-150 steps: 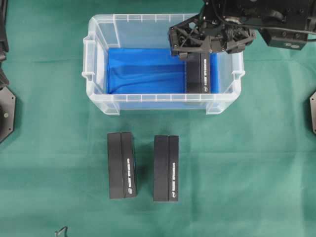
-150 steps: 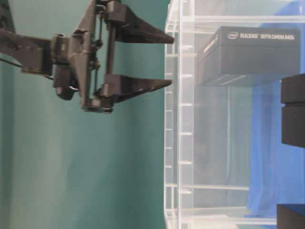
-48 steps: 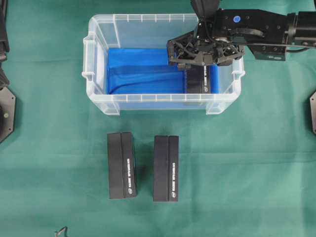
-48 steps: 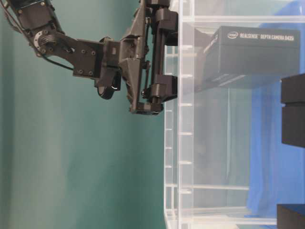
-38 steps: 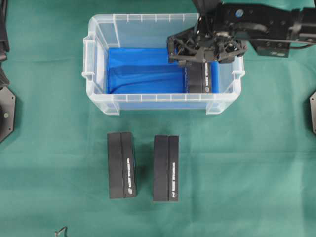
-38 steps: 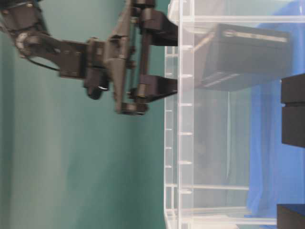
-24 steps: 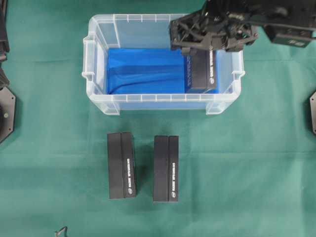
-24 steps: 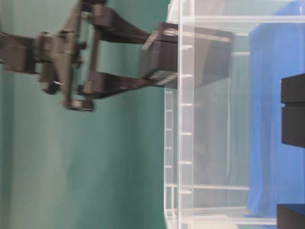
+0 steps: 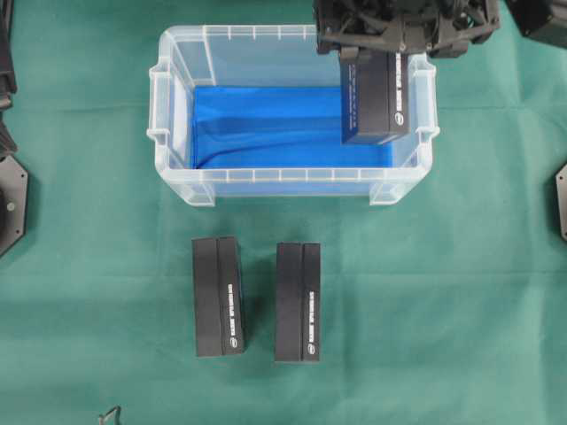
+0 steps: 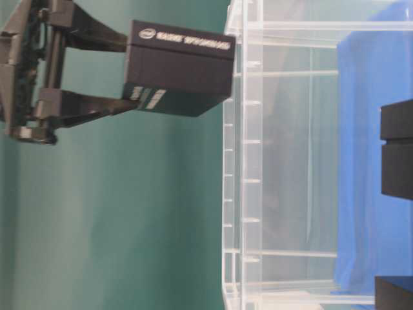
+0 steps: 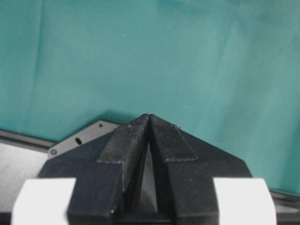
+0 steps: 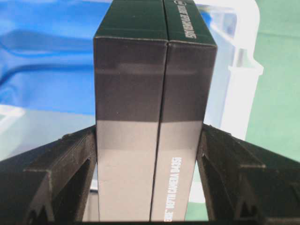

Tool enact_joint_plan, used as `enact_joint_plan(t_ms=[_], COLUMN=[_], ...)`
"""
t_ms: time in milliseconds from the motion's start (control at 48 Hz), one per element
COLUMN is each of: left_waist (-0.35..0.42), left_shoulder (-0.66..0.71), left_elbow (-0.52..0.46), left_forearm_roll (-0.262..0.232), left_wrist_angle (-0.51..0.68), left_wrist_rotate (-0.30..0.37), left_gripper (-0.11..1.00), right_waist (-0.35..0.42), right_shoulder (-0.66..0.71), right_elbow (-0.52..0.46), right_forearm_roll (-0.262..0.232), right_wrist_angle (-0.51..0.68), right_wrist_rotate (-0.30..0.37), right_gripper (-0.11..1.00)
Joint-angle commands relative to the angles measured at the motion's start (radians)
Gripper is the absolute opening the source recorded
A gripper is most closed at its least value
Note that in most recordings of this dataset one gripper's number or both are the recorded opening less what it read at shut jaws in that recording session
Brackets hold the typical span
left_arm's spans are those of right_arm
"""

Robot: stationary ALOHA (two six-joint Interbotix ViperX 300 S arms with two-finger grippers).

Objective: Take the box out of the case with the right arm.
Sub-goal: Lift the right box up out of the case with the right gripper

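At the upper right of the overhead view, the right arm's fingers [image 9: 394, 31] clamp a black box [image 9: 376, 99], held above the rim of the clear case [image 9: 177, 186], so the lift looks done and setting it on the green surface [image 9: 443, 310] remains.

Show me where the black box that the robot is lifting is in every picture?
Overhead: the box is near the top right, over the case's right end, under the right gripper.
Table-level: upper left of middle, beside the case's rim.
Left wrist: not in it.
Right wrist: fills the middle, between the fingers.
Shared landmark: the clear case with its blue bottom.
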Motion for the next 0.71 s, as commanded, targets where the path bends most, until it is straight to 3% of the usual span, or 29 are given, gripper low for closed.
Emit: enact_joint_plan(t_ms=[0, 687], left_waist=[0.002, 0.002], left_shoulder=[-0.002, -0.002], left_elbow=[-0.015, -0.015], left_forearm_roll=[0.003, 0.003], left_wrist_angle=[-0.005, -0.005], left_wrist_rotate=[0.0, 0.0], left_gripper=[0.11, 0.11], right_waist=[0.006, 0.009], right_shoulder=[-0.037, -0.038], right_elbow=[-0.049, -0.052], right_forearm_roll=[-0.005, -0.009], right_wrist_angle=[0.017, 0.032], right_wrist_rotate=[-0.002, -0.002], right_gripper=[0.7, 0.7])
